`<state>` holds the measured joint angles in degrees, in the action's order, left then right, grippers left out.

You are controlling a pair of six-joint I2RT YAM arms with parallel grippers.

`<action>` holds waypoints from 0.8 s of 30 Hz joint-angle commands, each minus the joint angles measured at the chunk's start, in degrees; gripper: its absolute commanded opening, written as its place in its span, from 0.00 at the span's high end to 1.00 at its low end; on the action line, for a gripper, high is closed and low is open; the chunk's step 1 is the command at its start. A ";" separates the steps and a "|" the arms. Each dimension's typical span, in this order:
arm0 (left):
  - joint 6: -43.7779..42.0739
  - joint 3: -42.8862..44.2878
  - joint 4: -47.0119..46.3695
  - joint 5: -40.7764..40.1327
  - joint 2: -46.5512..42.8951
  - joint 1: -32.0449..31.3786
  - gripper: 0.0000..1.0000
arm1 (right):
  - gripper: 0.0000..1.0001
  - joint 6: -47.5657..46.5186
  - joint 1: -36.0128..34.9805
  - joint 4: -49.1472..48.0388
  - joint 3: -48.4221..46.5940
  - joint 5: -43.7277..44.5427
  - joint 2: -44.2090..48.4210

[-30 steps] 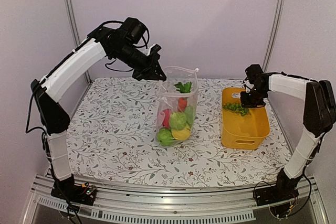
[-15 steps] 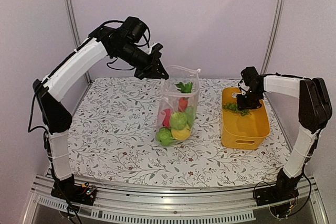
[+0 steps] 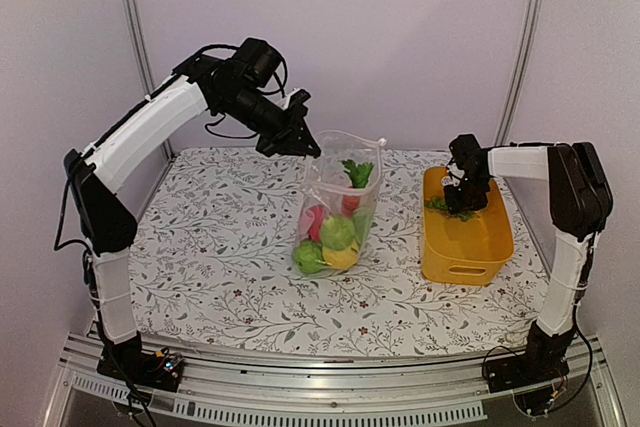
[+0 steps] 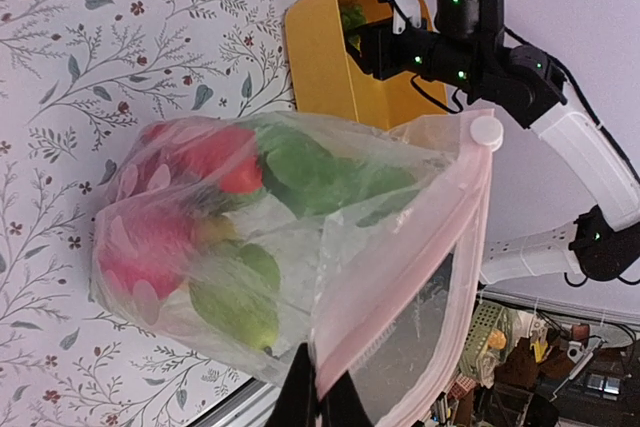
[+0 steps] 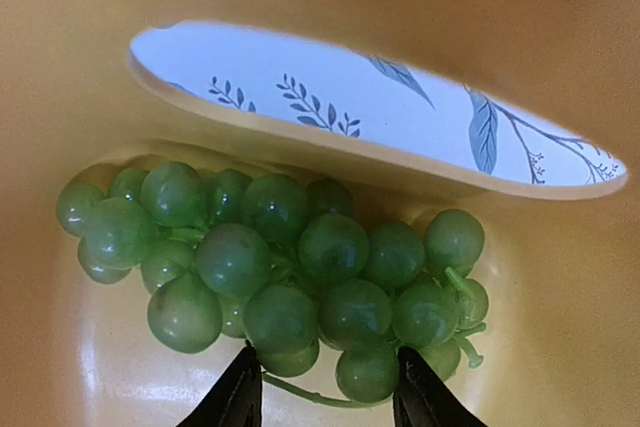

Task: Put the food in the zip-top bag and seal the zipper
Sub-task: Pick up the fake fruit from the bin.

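Zip-top bag [image 4: 330,247] held by its rim in the clamped left gripper [image 4: 318,399]; grape bunch [image 5: 280,267] seen just ahead of the right gripper [image 5: 328,359], jaws spread apart.

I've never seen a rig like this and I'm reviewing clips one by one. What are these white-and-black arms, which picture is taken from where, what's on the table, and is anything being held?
These are two robot arms bolted at the table's near edge. The wide picture comes from a fixed camera above and behind them. The other two come from a camera on each wrist. The left end effector is shut on the rim of a clear zip-top bag and holds its mouth up. Toy food in red, green and yellow sits inside the bag. The right end effector reaches into a yellow basket on the flowered table. Its wrist picture shows open fingers on either side of a green grape bunch, gripping nothing.
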<state>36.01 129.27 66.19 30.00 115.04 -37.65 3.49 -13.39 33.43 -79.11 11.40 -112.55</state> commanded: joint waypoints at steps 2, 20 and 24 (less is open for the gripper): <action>-0.56 -0.34 0.33 -0.11 -1.03 0.65 1.00 | 0.63 -0.49 -0.15 -1.74 0.08 -0.92 -3.96; -0.44 -5.10 -3.04 -2.21 -4.05 0.55 1.00 | 1.00 5.10 -2.61 7.00 3.98 -9.71 16.99; -0.64 -6.16 -3.73 -1.72 -4.51 0.56 1.00 | 1.00 6.30 -4.40 10.63 3.27 -13.99 17.54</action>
<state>35.99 124.27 63.83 28.64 112.57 -37.58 7.53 -15.88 38.65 -74.98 3.84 -95.15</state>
